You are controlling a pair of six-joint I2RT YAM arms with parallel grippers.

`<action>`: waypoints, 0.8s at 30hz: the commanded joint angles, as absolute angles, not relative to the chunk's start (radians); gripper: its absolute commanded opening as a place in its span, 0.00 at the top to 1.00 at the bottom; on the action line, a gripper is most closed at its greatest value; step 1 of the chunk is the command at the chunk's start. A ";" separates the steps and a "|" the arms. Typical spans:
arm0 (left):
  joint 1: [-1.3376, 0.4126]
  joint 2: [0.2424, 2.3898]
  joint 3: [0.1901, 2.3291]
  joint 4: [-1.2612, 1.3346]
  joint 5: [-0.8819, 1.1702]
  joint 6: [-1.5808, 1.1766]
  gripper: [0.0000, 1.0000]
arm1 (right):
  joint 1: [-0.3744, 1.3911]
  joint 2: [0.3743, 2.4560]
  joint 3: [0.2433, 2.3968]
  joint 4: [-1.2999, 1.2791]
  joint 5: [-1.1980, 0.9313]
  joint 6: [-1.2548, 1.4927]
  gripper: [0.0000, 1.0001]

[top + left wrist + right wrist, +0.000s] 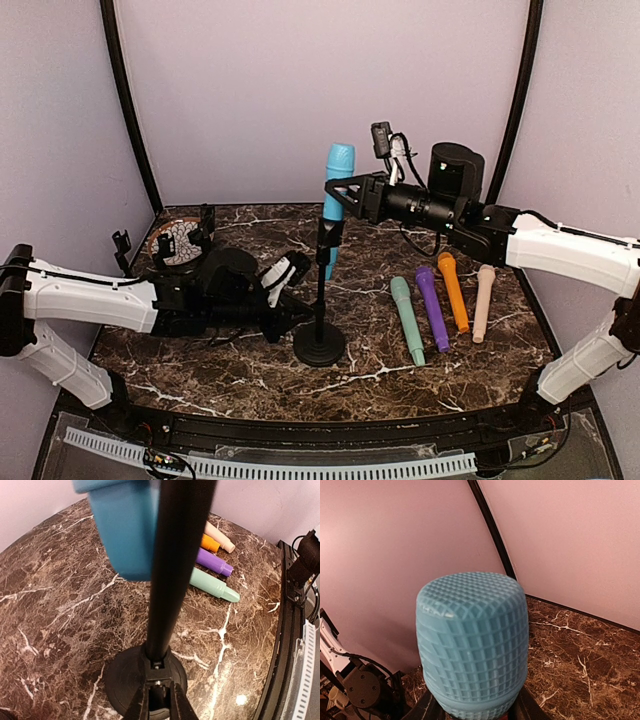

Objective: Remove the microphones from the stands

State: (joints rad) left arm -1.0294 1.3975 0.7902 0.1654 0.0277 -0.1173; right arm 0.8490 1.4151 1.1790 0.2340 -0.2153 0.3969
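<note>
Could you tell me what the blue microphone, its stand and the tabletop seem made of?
The blue microphone looks like matte moulded plastic: its head is a solid embossed grid, not wire mesh. The stand looks like black painted metal, with a soft sheen along the pole; possibly plastic. The tabletop looks like glossy brown marble with white veins, perhaps printed laminate.

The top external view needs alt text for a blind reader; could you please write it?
The right gripper grips a blue microphone in a black stand on a marble table, while the left gripper holds the stand's pole low. Four coloured microphones lie beside it.
</note>
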 commanded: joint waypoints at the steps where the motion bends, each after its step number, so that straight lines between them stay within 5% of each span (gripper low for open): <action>1: -1.026 1.398 0.755 0.205 0.018 -0.245 0.91 | 0.851 1.386 1.158 0.249 -0.220 0.381 0.60; 8: -1.025 1.384 0.683 0.262 0.076 -0.448 1.00 | 0.852 1.378 1.139 0.266 -0.242 0.371 0.60; 24: -1.000 1.383 0.469 0.597 0.216 -0.950 1.00 | 0.852 1.379 1.128 0.267 -0.223 0.377 0.60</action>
